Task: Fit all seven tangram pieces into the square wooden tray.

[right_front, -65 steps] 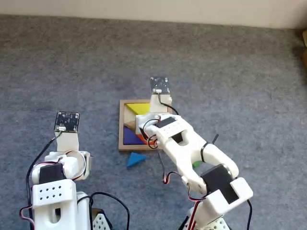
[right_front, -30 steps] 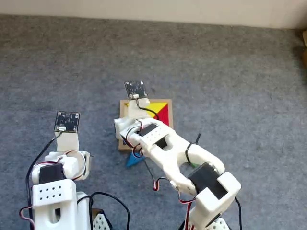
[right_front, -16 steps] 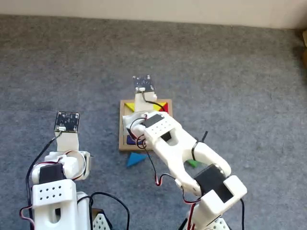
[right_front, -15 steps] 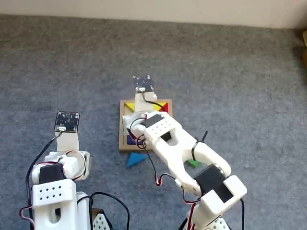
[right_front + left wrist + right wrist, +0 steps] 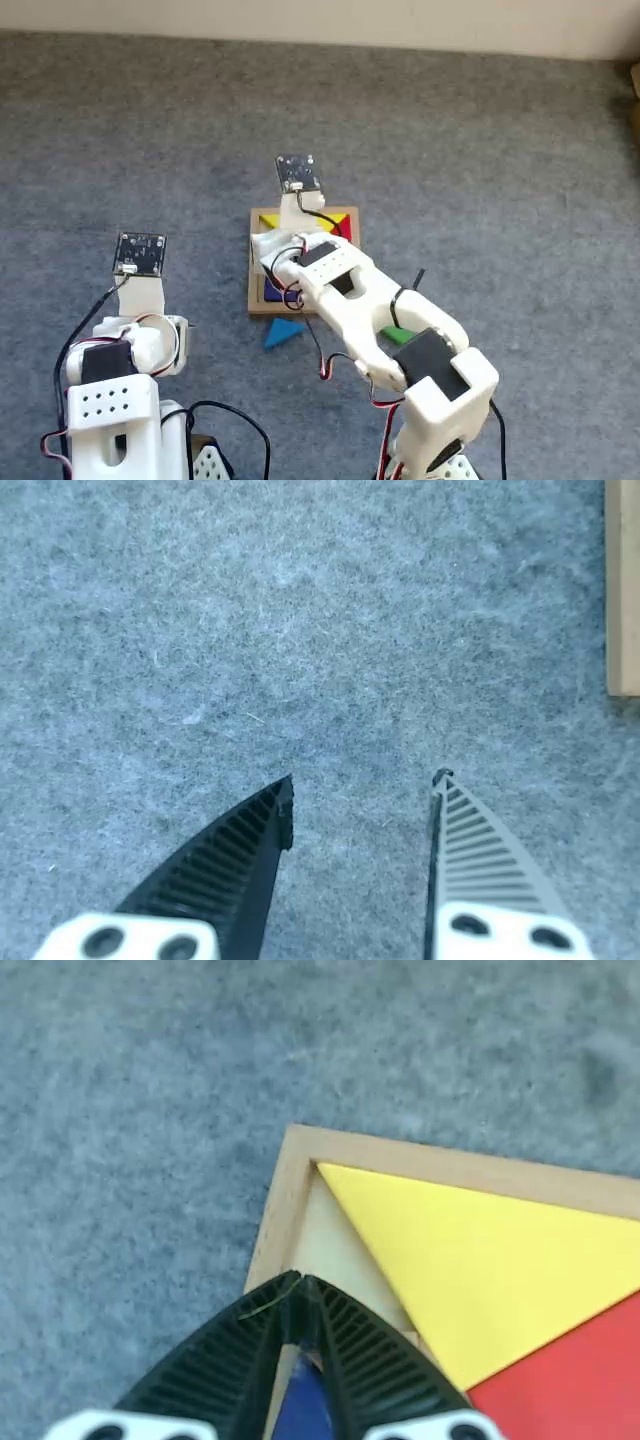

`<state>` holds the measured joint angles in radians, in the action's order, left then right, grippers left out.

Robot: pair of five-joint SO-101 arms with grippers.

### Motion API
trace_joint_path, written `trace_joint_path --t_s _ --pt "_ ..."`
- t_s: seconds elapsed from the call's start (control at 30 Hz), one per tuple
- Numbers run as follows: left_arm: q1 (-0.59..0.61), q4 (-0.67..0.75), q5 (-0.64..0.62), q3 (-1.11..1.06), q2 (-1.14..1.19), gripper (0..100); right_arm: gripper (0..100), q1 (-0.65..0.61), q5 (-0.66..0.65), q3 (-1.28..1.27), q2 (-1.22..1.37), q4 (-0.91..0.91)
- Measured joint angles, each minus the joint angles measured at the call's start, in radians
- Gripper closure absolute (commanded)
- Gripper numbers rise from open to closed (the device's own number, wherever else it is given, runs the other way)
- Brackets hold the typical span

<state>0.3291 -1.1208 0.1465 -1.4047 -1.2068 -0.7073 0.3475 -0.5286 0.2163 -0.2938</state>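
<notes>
Even diffuse light, soft faint shadows

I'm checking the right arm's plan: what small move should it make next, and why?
Probably push the blue piece toward the corner of the wooden tray. The right gripper is shut, its fingers over a bare strip between the tray wall and the yellow triangle, the blue piece just behind them.
</notes>
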Motion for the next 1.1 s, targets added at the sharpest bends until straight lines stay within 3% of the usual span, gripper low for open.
trace_joint_path --t_s 0.13,0.4,0.83,1.1 --pt "0.000 0.000 0.000 0.000 0.000 78 99.1 0.000 0.000 0.002 0.000 -0.012" --pt "0.000 0.000 0.000 0.000 0.000 78 99.1 0.009 0.000 0.020 -0.044 -0.218" --pt "0.000 0.000 0.000 0.000 0.000 78 99.1 0.044 -0.002 0.018 -0.055 -0.239" --pt "0.000 0.000 0.000 0.000 0.000 78 98.8 0.057 -0.002 0.017 -0.252 -0.381"
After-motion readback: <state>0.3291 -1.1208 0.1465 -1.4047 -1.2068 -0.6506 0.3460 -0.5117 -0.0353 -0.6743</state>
